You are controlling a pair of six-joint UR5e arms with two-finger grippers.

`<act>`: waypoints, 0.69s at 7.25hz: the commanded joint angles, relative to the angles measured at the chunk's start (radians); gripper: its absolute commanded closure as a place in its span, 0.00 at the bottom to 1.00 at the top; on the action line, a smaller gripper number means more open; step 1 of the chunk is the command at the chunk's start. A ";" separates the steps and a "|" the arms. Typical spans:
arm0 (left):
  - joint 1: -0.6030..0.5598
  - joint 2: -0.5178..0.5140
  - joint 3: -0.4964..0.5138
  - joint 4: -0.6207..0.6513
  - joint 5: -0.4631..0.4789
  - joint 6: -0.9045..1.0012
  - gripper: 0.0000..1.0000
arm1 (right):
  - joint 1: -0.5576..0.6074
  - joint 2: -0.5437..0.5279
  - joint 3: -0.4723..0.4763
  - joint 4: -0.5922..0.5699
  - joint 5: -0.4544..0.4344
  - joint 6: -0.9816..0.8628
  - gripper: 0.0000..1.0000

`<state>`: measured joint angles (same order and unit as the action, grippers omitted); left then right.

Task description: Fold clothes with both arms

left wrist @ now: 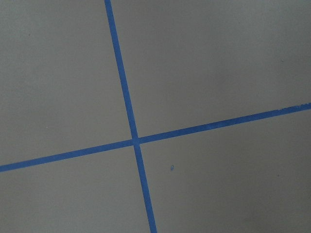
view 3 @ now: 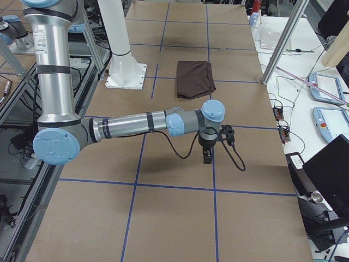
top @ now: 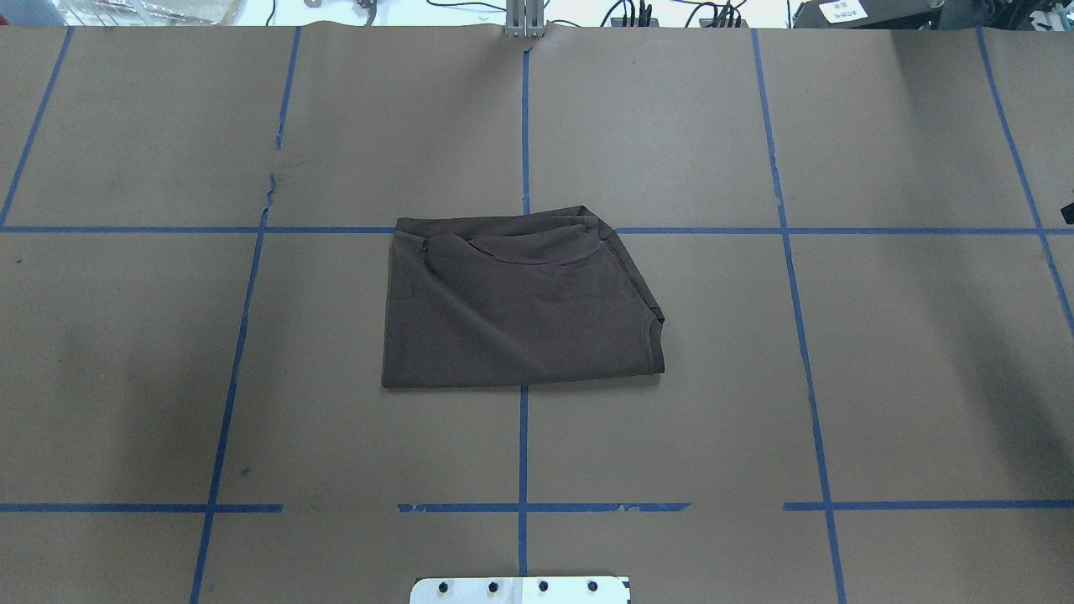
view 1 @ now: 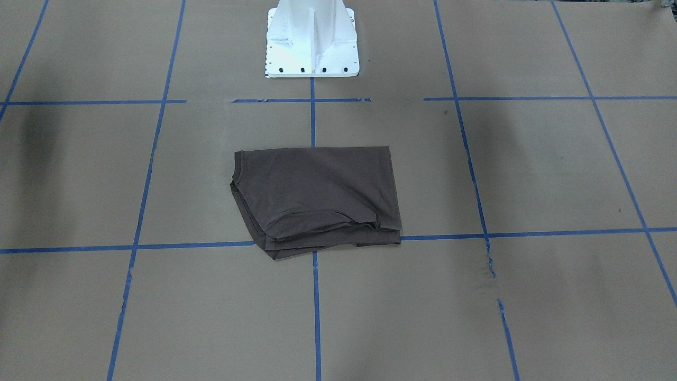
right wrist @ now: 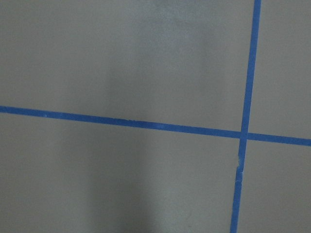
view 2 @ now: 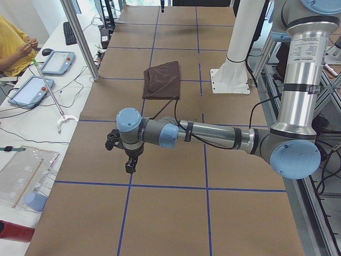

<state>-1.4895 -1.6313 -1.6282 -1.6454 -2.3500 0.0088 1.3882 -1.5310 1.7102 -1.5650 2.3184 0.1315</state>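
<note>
In front of the white metal pedestal base (view 1: pixel 312 42), the dark brown-grey folded T-shirt (view 1: pixel 317 196) lies flat. Your black left gripper (view 2: pixel 129 166) and right gripper (view 3: pixel 208 158) hang well aside of the base, probably to clear the shirt; jaw state can't be told.

Robotics lab: silver-grey tubular robot arms with light blue joint caps (view 2: pixel 213 133) reach over a brown paper-covered surface (top: pixel 671 126) gridded in blue tape (top: pixel 523 453); grey touchscreen control tablets (view 2: pixel 57 61) alongside.
</note>
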 commanded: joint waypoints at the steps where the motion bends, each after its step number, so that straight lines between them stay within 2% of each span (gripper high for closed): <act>1: -0.023 0.043 -0.021 0.006 -0.003 0.154 0.00 | 0.005 -0.014 0.013 -0.092 -0.005 -0.081 0.00; 2: -0.026 0.059 -0.001 0.006 0.020 0.234 0.00 | 0.005 -0.024 0.014 -0.090 0.001 -0.081 0.00; 5: -0.025 0.036 0.001 0.007 0.020 0.218 0.00 | 0.003 -0.029 -0.001 -0.089 -0.002 -0.069 0.00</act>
<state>-1.5134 -1.5912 -1.6287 -1.6409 -2.3279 0.2215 1.3916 -1.5561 1.7152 -1.6544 2.3169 0.0564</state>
